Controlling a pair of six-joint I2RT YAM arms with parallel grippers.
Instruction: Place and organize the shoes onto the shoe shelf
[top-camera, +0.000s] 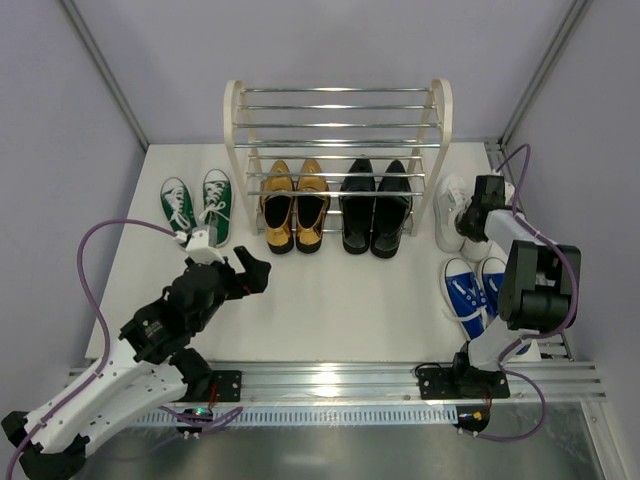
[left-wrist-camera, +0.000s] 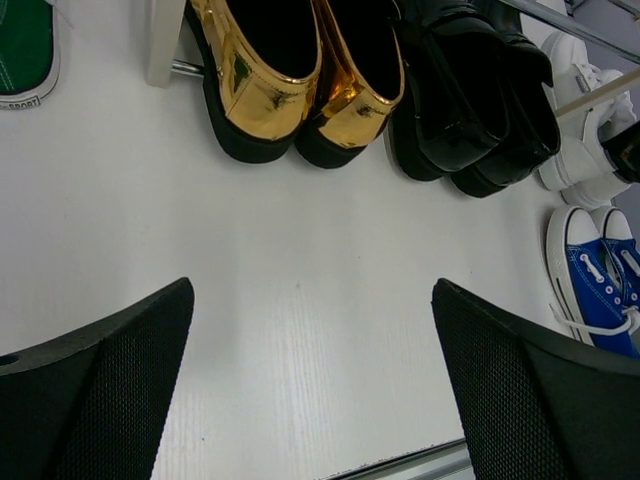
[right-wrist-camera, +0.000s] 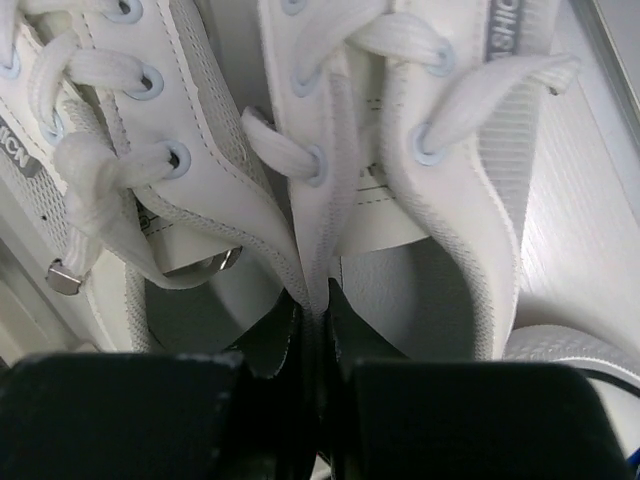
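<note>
Nearest the arm bases, the left end effector (top-camera: 252, 270) hangs over bare worktop (top-camera: 340, 300), fingers spread wide with nothing between them. Farther right, the blue sneakers (top-camera: 475, 290) lie flat. Just beyond them, the right end effector (top-camera: 470, 222) is down in the white sneakers (top-camera: 452, 210), right of the shelf (top-camera: 232, 130).

The step in hand looks like lifting this pair. It should rise straight and slowly so neither shoe slips out, then clear the shelf's right panel before swinging over a free tier.

Only the right wrist view shows the grip: its end effector (right-wrist-camera: 318, 320) pinches the two inner collars together. The left wrist view shows the gold loafers (left-wrist-camera: 270, 80) and black dress shoes (left-wrist-camera: 470, 110) heel-out. Farthest left sit the green sneakers (top-camera: 198, 203).
</note>
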